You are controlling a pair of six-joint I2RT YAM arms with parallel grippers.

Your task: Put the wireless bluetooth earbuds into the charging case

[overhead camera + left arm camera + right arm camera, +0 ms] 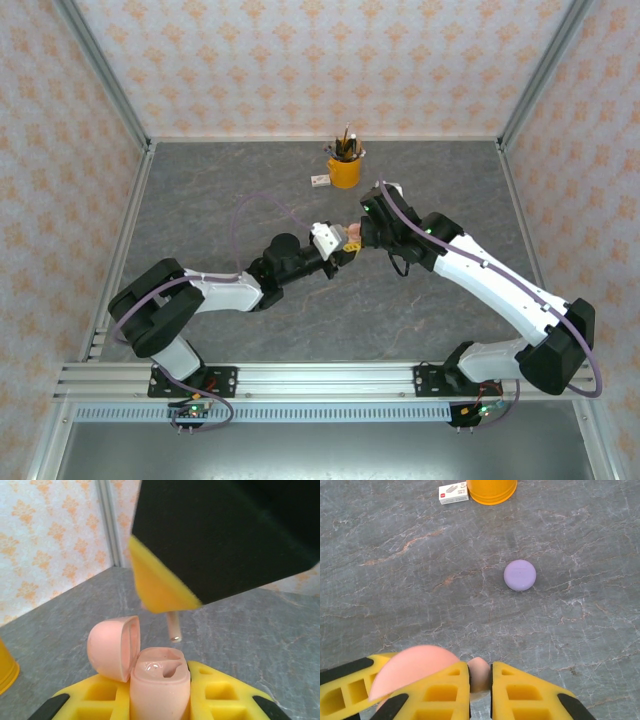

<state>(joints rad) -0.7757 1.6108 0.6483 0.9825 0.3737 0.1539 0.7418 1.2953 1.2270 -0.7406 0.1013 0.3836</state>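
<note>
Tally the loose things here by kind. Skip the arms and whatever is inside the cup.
Cases: 2, the pink case open and the lilac case shut.
Earbuds: 1, the pink earbud.
Cups: 1, the yellow cup.
Boxes: 1, the white box.
Total: 5.

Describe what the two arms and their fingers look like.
The left arm and right arm both have white links, black joints and a looping purple cable. Their fingers are yellow, with square pockets and black strips.
</note>
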